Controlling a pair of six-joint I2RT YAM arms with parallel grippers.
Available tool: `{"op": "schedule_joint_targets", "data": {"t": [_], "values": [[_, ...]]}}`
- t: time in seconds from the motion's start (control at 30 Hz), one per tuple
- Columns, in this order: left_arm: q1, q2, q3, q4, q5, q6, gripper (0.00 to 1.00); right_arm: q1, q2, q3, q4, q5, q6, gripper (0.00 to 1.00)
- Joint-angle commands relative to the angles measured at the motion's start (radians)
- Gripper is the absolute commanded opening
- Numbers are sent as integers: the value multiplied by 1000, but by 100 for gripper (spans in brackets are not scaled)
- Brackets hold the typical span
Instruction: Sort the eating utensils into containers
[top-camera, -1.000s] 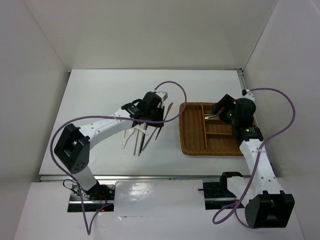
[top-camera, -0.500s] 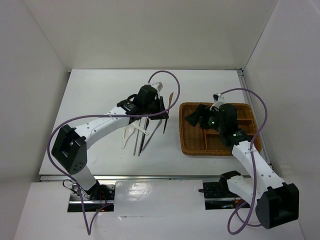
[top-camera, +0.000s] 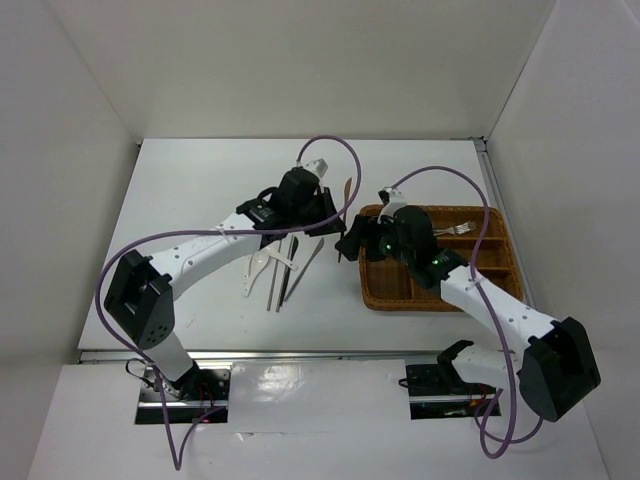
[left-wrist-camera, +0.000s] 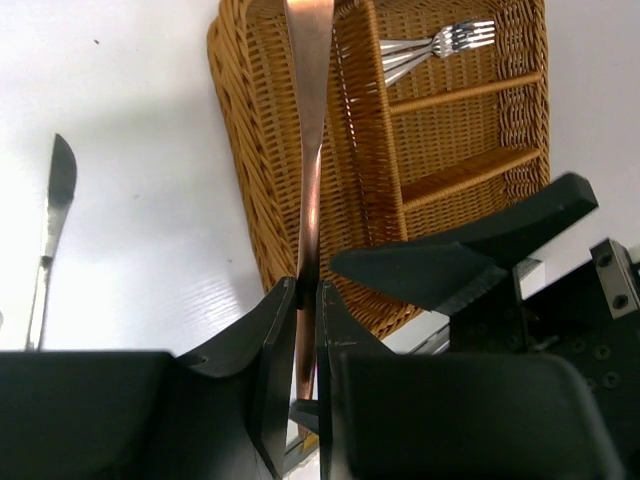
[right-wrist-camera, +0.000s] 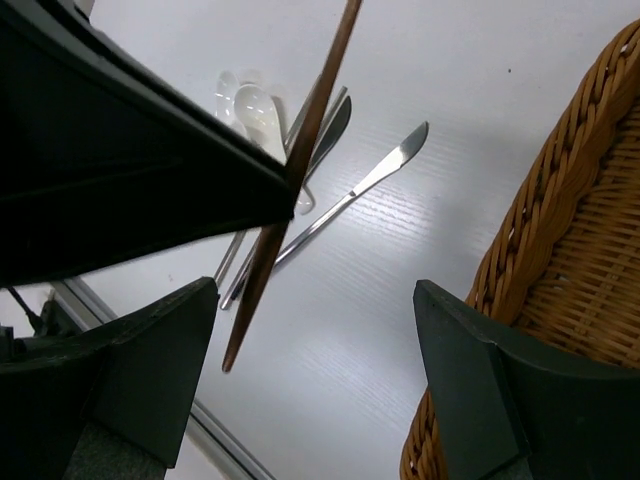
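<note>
My left gripper (top-camera: 330, 215) is shut on a copper-coloured knife (top-camera: 347, 190) and holds it in the air just left of the brown wicker tray (top-camera: 390, 298). In the left wrist view the knife (left-wrist-camera: 308, 150) runs from the gripper (left-wrist-camera: 308, 300) out over the tray's left wall (left-wrist-camera: 250, 200). Silver forks (top-camera: 456, 230) lie in a back compartment and also show in the left wrist view (left-wrist-camera: 440, 45). My right gripper (top-camera: 352, 241) is open and empty at the tray's left edge, right beside the knife (right-wrist-camera: 290, 180). White spoons (top-camera: 255, 265) lie on the table.
Silver knives and thin dark sticks (top-camera: 285, 270) lie in a loose pile left of the tray; one knife (right-wrist-camera: 370, 185) points toward the tray rim (right-wrist-camera: 560, 230). The two grippers are very close together. White walls close in the table at the back and sides.
My right arm has swung left from the tray's back right to its left edge, leaving the forks in the tray. My left gripper has lifted the knife and moved slightly right.
</note>
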Motion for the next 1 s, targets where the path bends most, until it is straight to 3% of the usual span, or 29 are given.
{"op": "schedule_joint_targets", "data": {"t": [0.0, 0.1, 0.2, 0.27, 0.37, 0.47, 0.53, 0.67, 0.7, 0.83, 0.97], "values": [[-23, 3, 42, 51, -11, -35, 13, 14, 33, 64, 86, 46, -15, 87], [-32, -6, 42, 63, -1, -44, 13, 14, 70, 73, 86, 70, -15, 86], [-32, -6, 32, 72, 8, -44, 13, 24, 82, 84, 86, 79, -15, 74], [-41, -6, 32, 72, 8, -44, 13, 24, 91, 84, 96, 79, -15, 56], [-41, -6, 23, 72, 17, -55, 13, 24, 113, 104, 96, 98, -15, 45], [-41, -6, 23, 83, 17, -42, 15, 24, 113, 114, 55, 131, 5, 21], [-41, 3, 51, 39, -6, -24, 18, 24, 113, 131, -3, 238, 94, 4], [-32, 3, 81, -90, -165, 18, 46, -1, 113, 168, -195, 447, 277, 0], [-18, -9, 97, -141, -191, 34, 60, -31, 113, 168, -270, 479, 313, 0], [26, -67, 82, -184, -276, 83, 67, -180, 74, 159, -410, 527, 476, 0], [71, -113, 8, -184, -264, 93, 68, -343, 47, 125, -522, 562, 626, 0]]}}
